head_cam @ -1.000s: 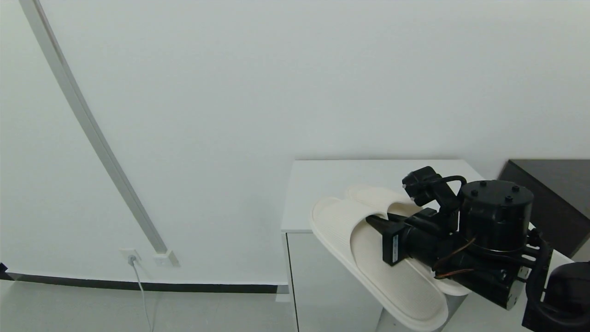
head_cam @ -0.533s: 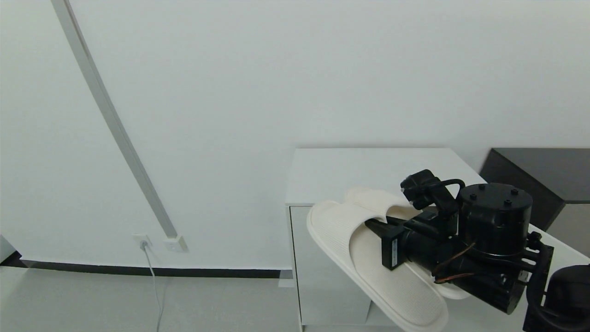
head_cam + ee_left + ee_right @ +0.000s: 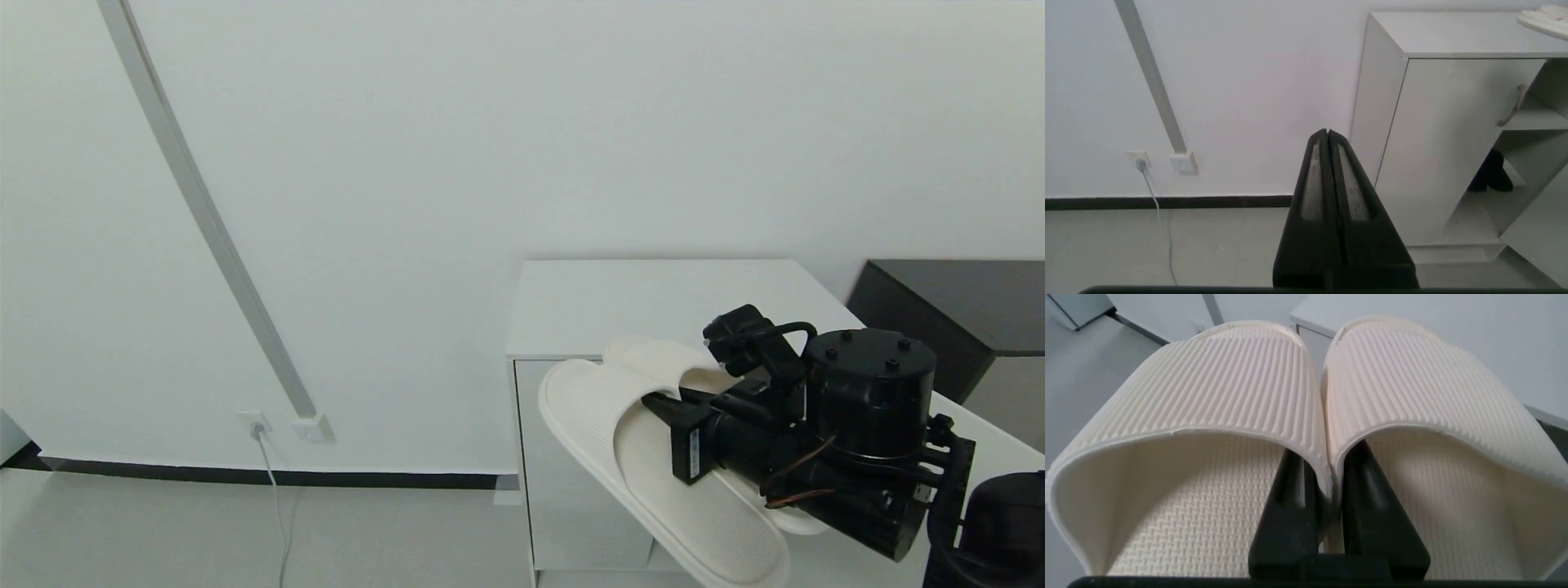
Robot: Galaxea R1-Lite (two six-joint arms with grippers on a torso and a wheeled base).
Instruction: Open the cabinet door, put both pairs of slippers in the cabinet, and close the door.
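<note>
White wall behind white cabinet (image 3: 653,302). Cream slippers (image 3: 604,416) pinched in right gripper (image 3: 1327,469) by cabinet's front edge. Left wrist view: inside shelf (image 3: 1539,122), left gripper (image 3: 1328,139) pressed together, empty.

white wall (image 3: 490,122) | grey floor (image 3: 163,531) | black skirting (image 3: 245,474) | wall socket (image 3: 255,423) | dark unit (image 3: 955,302)

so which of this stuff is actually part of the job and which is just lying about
Part of the job:
cream slippers, the pair clamped in the right jaws
white cabinet
door with the handle

Just lying about:
wall socket and its cable
grey trunking strip
dark unit beside the cabinet
</note>
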